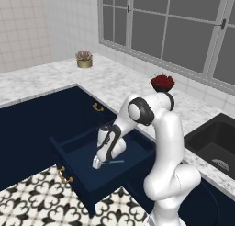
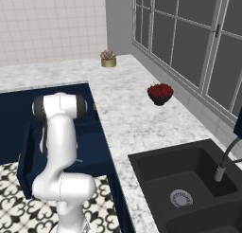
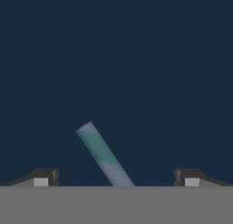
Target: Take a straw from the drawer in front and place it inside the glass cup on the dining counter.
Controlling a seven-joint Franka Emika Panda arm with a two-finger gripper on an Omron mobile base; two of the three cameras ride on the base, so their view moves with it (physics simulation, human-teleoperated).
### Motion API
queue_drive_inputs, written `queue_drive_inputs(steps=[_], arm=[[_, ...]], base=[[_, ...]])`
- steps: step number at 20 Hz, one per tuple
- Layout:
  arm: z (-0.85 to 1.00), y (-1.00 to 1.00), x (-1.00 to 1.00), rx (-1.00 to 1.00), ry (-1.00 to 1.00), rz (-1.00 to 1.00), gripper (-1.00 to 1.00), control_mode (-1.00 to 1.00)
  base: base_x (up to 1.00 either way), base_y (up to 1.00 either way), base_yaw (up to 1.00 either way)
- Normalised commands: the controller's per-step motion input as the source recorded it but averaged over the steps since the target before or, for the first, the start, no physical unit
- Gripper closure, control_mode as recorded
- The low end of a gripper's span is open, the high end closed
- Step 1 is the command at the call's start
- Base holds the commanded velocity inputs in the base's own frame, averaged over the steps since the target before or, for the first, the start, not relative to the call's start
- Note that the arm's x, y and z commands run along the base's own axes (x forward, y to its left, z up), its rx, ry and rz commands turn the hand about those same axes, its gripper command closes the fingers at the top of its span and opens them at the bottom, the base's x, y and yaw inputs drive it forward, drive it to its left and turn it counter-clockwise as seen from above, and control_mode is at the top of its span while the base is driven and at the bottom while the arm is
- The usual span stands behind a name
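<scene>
The gripper (image 3: 116, 180) hangs low inside the open drawer (image 1: 78, 149), jaws spread wide with the straw (image 3: 103, 155) lying slanted on the drawer floor between them, not yet held. Because the straw is so thin and lies askew to the fingers, a closing pinch could roll it aside or catch only its end, letting it slip on the lift. The arm folds forward and down from its base, elbow high above the marble counter (image 1: 114, 78).

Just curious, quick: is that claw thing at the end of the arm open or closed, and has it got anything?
Tool: open, holding nothing; the straw lies between its fingertips on the drawer floor.
</scene>
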Motion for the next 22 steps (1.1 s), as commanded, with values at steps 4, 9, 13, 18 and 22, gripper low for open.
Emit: queue_drive_inputs(steps=[4, 9, 13, 18, 22], arm=[[-0.26, 0.0, 0.09, 0.0, 0.0, 0.06, -1.0, -1.0], [-0.25, 0.0, 0.21, 0.0, 0.0, 0.06, -1.0, -1.0], [-0.37, 0.01, 0.04, -0.04, 0.0, 0.05, 1.0, -1.0], [-0.36, 0.02, 0.0, -0.09, -0.06, 0.02, 1.0, -1.0], [-0.18, 0.0, 0.0, -0.05, -0.07, 0.0, 1.0, -1.0]], base=[[0.0, 0.0, 0.0], [0.0, 0.0, 0.0], [0.0, 0.0, 0.0], [0.0, 0.0, 0.0], [0.0, 0.0, 0.0]])
